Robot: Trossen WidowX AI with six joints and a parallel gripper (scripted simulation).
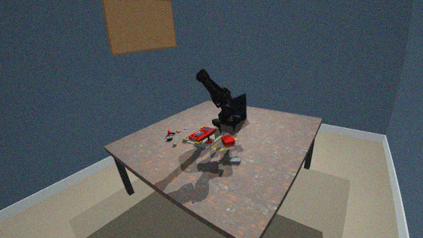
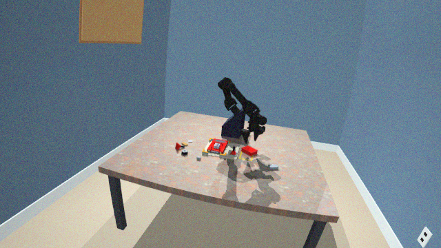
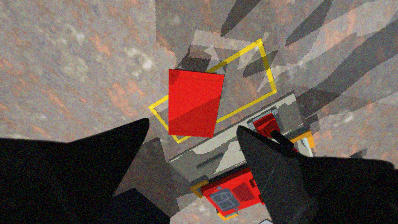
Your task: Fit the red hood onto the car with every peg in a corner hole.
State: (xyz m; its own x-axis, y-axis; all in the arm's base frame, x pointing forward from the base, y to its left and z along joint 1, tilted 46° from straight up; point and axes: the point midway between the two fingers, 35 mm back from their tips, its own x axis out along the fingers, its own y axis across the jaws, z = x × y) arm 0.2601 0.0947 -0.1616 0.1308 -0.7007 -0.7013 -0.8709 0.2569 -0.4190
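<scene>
The red hood (image 1: 228,140) (image 2: 249,151) (image 3: 196,102) lies roof up on the table, across one end of a yellow outline (image 3: 270,75) and turned relative to it. The red chassis (image 1: 208,131) (image 2: 223,142) (image 3: 246,192) sits in the pale jig with yellow corners. The grey engine block (image 1: 198,133) (image 2: 216,145) (image 3: 225,200) is on its deck. The pegs are too small to make out. My gripper (image 1: 227,131) (image 2: 251,140) (image 3: 194,126) is open and empty, pointing down above the table near the hood. In the wrist view the hood shows between and beyond the fingertips.
A red piece with a dark upright (image 1: 209,141) (image 2: 233,151) stands between chassis and hood. A blue-grey block (image 1: 235,160) (image 2: 273,167) lies nearer the front. A red cone (image 1: 169,133) (image 2: 178,146), a dark wheel (image 1: 169,139) (image 2: 185,152) and small bits lie left of the jig.
</scene>
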